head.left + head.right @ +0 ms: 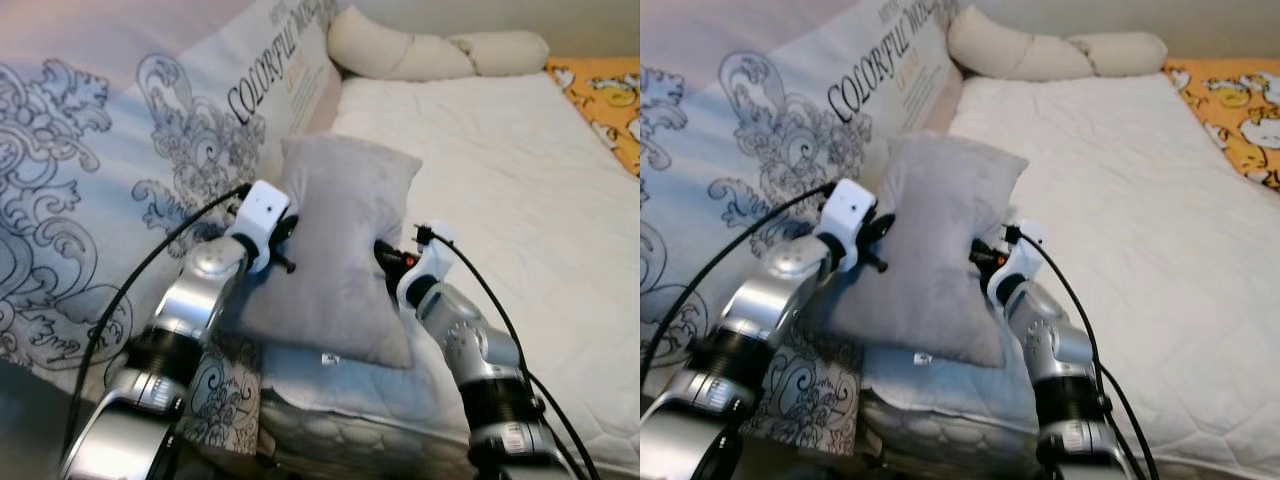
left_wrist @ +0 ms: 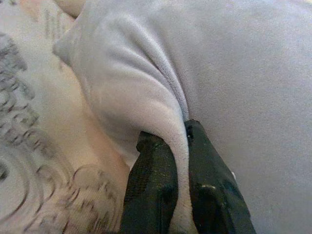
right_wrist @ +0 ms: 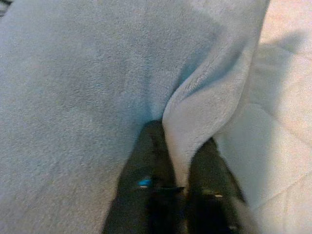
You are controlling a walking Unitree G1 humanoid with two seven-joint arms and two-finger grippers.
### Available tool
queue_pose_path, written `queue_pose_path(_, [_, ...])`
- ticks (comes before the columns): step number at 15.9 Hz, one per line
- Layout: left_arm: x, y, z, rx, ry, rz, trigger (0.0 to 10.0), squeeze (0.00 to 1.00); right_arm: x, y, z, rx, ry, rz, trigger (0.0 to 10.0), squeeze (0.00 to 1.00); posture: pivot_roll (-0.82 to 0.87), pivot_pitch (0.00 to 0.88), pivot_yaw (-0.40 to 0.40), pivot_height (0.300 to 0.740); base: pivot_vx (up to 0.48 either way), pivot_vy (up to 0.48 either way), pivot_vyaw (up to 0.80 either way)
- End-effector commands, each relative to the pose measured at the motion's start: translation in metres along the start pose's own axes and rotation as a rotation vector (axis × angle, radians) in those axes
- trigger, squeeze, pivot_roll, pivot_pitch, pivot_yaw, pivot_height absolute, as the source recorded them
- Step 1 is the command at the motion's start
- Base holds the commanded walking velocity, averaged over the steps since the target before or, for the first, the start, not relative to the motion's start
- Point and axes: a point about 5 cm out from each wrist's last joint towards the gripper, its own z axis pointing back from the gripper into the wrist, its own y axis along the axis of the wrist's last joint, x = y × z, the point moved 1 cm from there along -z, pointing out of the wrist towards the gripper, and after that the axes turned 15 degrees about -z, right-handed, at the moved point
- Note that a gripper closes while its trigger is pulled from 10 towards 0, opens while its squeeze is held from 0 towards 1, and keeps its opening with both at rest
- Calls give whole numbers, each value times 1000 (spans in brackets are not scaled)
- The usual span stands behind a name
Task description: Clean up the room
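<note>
Currently we hold the grey pillow [image 1: 340,260] between both arms, over the near edge of the bed [image 1: 500,180]. Left gripper [image 2: 181,146] is pinched on the pillow's left side seam; the wrist view shows a ridge of plush fabric squeezed between the two black fingers [image 2: 153,180], so the gap is down to the thickness of that fold. Right gripper [image 3: 178,161] does the same on the opposite side, with a fold of fabric standing up between its fingers [image 3: 148,161].

Holding opposite edges makes sense to us: a soft pillow sags and twists if gripped at one point, while two side grips keep it flat and steerable. Its lower edge looks to be resting on, or just above, the white quilted mattress corner; we cannot tell which.

To the left lies a patterned duvet [image 1: 90,180] with grey scrollwork and printed lettering, rising smooth along that side of the bed. A long cream bolster [image 1: 430,50] lies across the far end, and an orange printed cloth [image 1: 605,100] shows at the far right corner.

Judgement: we are mid-placement, the pillow being carried toward its spot at the head, probably near the bolster. Risk: the pinched folds are thin, and plush fabric could slip out if either arm pulls outward.
</note>
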Motion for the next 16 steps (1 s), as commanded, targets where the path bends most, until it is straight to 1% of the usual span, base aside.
queue_pose_path(1, [-5,13,-7,48,-10,-62,10000,0,-3,12,-6,52,1,18,10000,1000,-93,0,121,740,0,0,0])
queue_pose_path(2, [-9,17,-14,53,-4,-81,10000,0,4,17,-9,70,-25,23,10000,1000,-98,0,124,740,0,0,0])
queue_pose_path(4, [-13,21,-19,57,15,-80,10000,0,11,22,-8,79,-51,37,10000,1000,-99,0,123,740,0,0,0])
queue_pose_path(5, [-16,24,-24,52,42,-77,10000,0,16,25,-7,88,-61,46,10000,1000,-98,0,122,740,0,0,0])
queue_pose_path(6, [-17,24,-27,43,59,-78,10000,0,18,27,-5,93,-54,52,10000,1000,-106,0,125,740,0,0,0])
queue_pose_path(8, [-20,23,-31,8,103,-101,10000,0,27,28,6,99,-18,83,10000,1000,-119,0,129,740,0,0,0])
queue_pose_path(10, [-26,17,-30,-32,139,-132,10000,0,26,28,15,94,42,114,10000,1000,-123,0,132,740,0,0,0])
queue_pose_path(12, [-41,8,-24,-87,204,-161,10000,0,22,29,24,85,105,167,10000,1000,-119,0,132,740,0,0,0])
queue_pose_path(13, [-50,1,-19,-116,244,-191,10000,0,19,30,28,81,137,195,10000,1000,-117,0,133,740,0,0,0])
queue_pose_path(15, [-58,-9,-11,-138,291,-226,10000,0,11,32,33,82,184,215,10000,1000,-109,0,125,740,0,0,0])
queue_pose_path(16, [-60,-11,-8,-133,305,-232,10000,0,8,32,35,76,209,223,10000,1000,-105,0,121,740,0,0,0])
